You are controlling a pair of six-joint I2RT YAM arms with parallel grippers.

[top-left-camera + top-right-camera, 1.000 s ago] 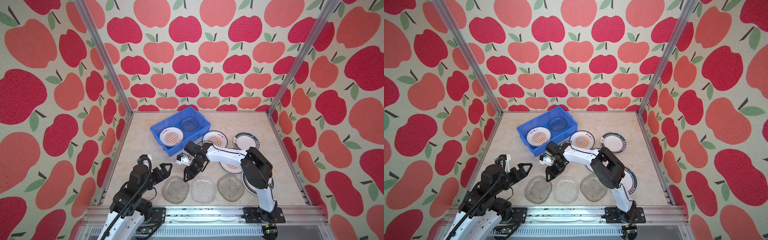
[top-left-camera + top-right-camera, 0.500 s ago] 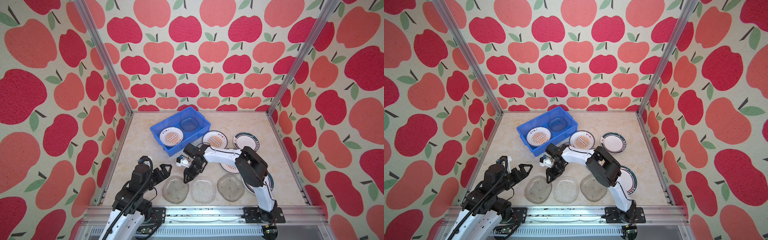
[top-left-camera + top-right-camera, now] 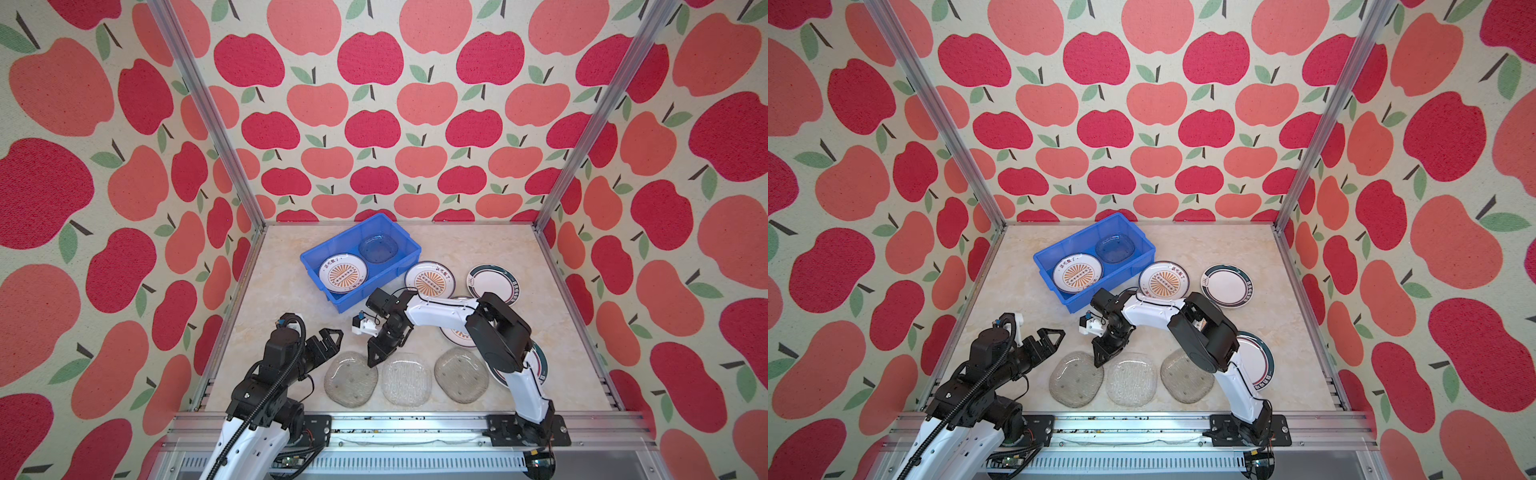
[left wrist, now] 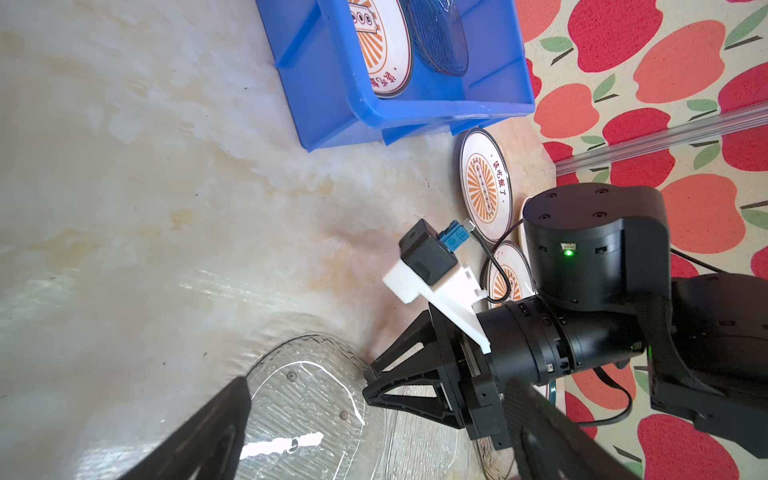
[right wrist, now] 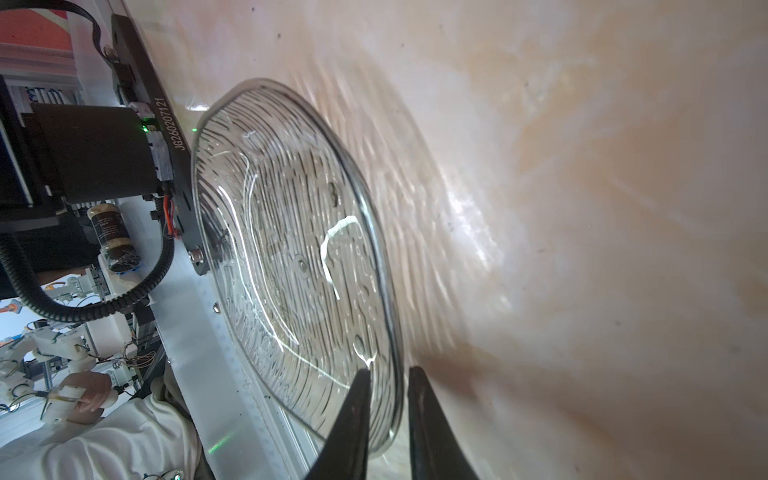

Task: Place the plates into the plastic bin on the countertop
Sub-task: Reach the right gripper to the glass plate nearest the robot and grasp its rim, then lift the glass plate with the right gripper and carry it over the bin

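The right gripper (image 5: pixel 388 374) has its jaws drawn narrow, one finger on each side of the rim of the left glass plate (image 5: pixel 291 249). We cannot tell whether they actually pinch it. In both top views this plate lies at the left end of a front row on the countertop (image 3: pixel 282 299), beside the middle glass plate (image 3: pixel 406 384) and the right glass plate (image 3: pixel 461 380).

The left gripper (image 3: pixel 326 343) hovers just beside that row, jaws spread wide and empty.

Further back, the plastic bin (image 3: pixel 357 301) holds two items side by side: a binned sunburst plate (image 3: pixel 343 273) and a binned glass plate (image 3: pixel 378 248).

Outside it we find a loose sunburst plate (image 3: pixel 430 280) just beside the bin, then a green-rimmed plate (image 3: pixel 493 284). Two more plates are partly hidden under the right arm.
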